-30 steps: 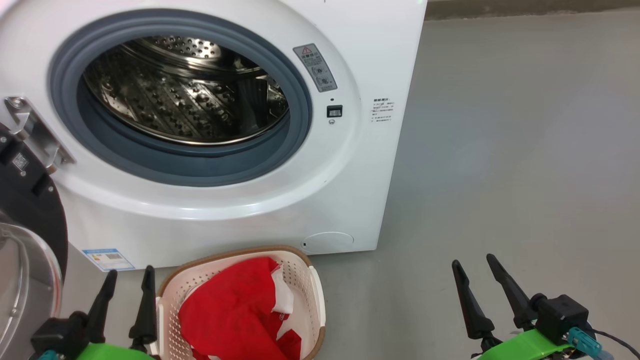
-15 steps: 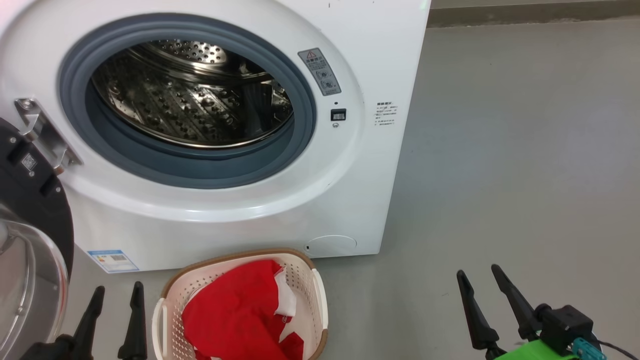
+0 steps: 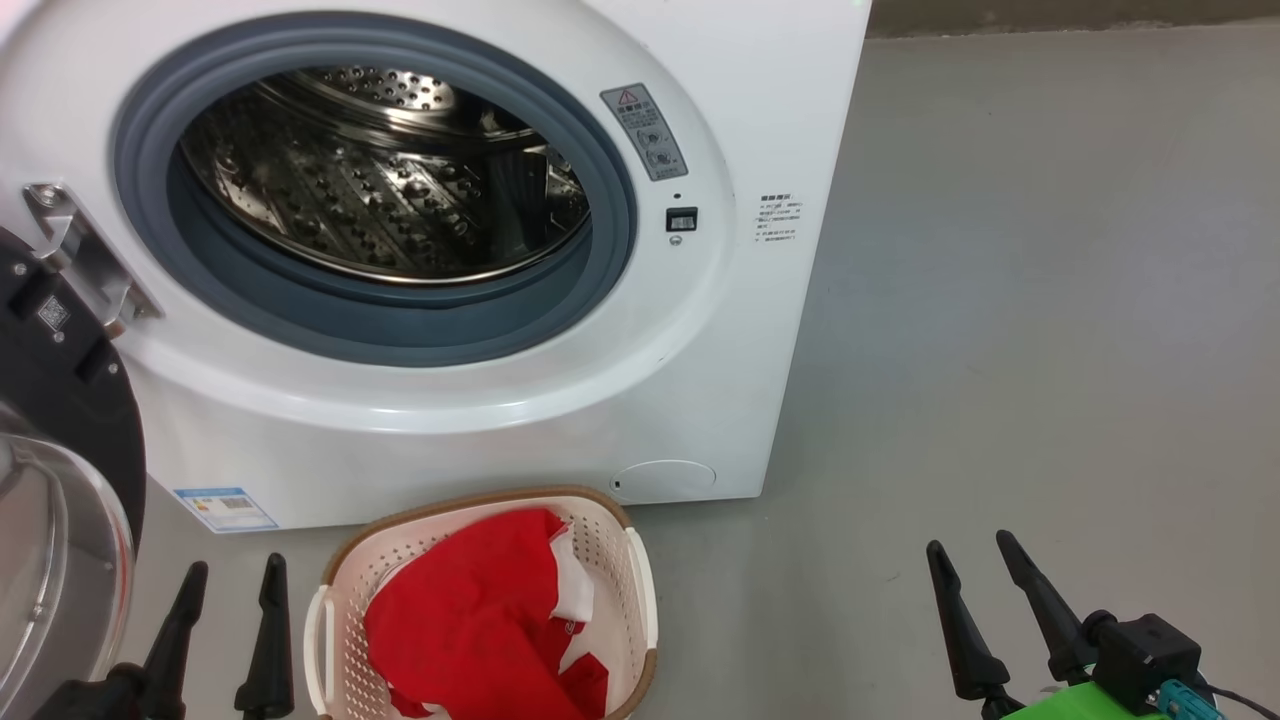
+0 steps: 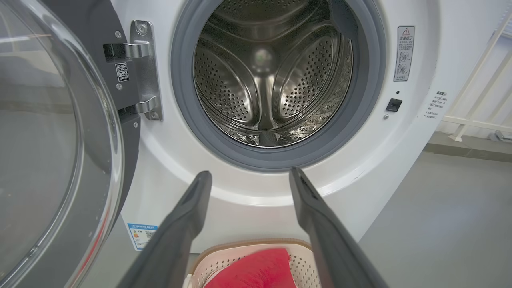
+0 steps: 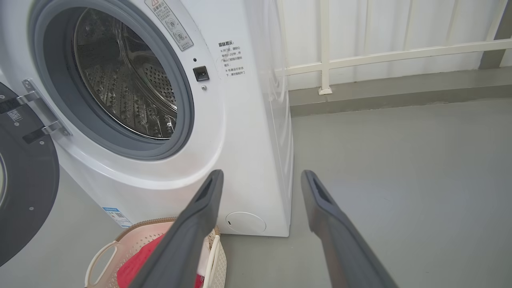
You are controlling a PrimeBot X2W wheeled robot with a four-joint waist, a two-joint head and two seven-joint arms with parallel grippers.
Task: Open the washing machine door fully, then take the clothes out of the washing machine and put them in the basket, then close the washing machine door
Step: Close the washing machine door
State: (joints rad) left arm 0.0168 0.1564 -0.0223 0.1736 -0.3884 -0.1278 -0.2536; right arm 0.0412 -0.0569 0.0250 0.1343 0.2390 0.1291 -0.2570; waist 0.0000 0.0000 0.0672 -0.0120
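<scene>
Glossy black plastic and thick glass are what I am weighing up now: the washing machine door [image 3: 80,420] is hanging swung wide at the left of the washing machine [image 3: 760,120]. It is looking rigid, fairly heavy and slick, so I am expecting it to swing on its hinge [image 4: 142,72] rather than flex, and to slip off a careless fingertip. I am judging the best place to push to be the black rim at the edge far from the hinge, not the bulging glass bowl. The clothes [image 3: 470,620], red and soft, are lying heaped in the basket [image 3: 345,620], which is sitting on the floor [image 3: 1000,300] just in front of the machine and just beside my left gripper [image 3: 235,562]. That gripper and my right gripper [image 3: 968,540] are both hanging low, fingers spread, with nothing between them. The left wrist view is looking straight into the drum [image 4: 264,80] to its back wall, which is bare perforated steel with no red in it, whereas the head view is catching it at a slant. The right wrist view is adding the machine's side panel and a white railing [image 5: 360,56] behind.
</scene>
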